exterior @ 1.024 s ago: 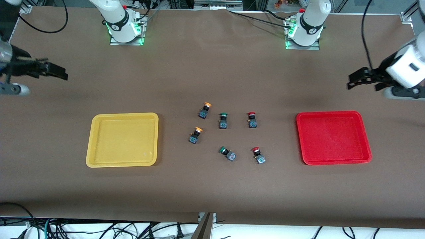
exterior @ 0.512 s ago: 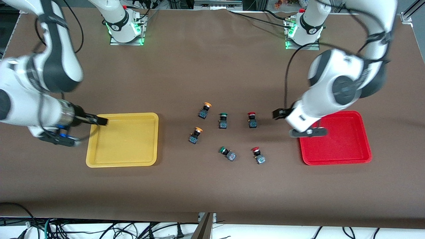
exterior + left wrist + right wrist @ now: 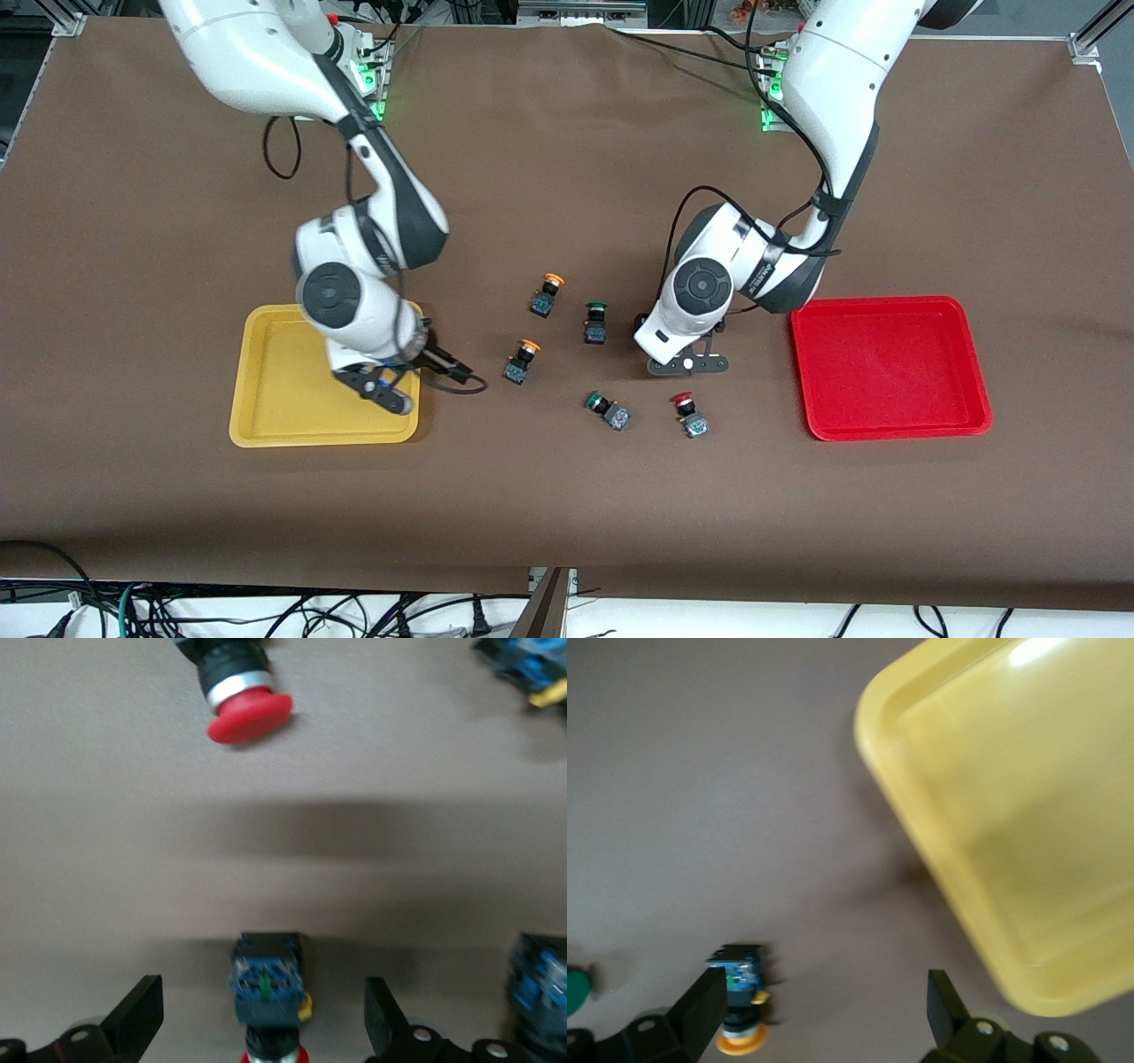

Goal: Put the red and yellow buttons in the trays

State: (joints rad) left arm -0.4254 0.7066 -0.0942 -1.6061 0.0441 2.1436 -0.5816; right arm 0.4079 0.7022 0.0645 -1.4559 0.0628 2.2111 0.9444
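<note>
**Q:** Which step of the task is in hand?

**A:** The approach to the first pick, judged from the layout. Both trays hold nothing: the yellow tray (image 3: 266, 390) lies toward the right arm's end of the tabletop (image 3: 567, 496), the red tray (image 3: 890, 368) toward the left arm's end. All the buttons that can be seen rest on the tabletop between the trays.

**Q:** Where are the grippers, and in what state?

**A:** The left gripper (image 3: 264, 1023) hangs over a red button (image 3: 267, 992), the one hidden under the left arm in the front view. Its fingers are spread wide, one on each side of the button's body, touching nothing. The right gripper (image 3: 828, 1014) hangs beside the yellow tray's corner, over the tabletop, fingers likewise spread and holding nothing. The nearer yellow button (image 3: 521, 361) lies just off one fingertip, not yet centred between them.

**Q:** Where are the remaining buttons?

**A:** The second red button (image 3: 690, 415) lies nearer the front camera than the left gripper. The second yellow button (image 3: 546, 295) lies farther from it than the first. Two green buttons (image 3: 595, 322) (image 3: 607, 409) lie between the red and yellow ones; they are not part of the task.

**Q:** What does the next move call for?

**A:** Probably, the left gripper descends and closes on the button's body. The right gripper must first shift sideways to straddle its button, keeping clear of the green ones.
</note>
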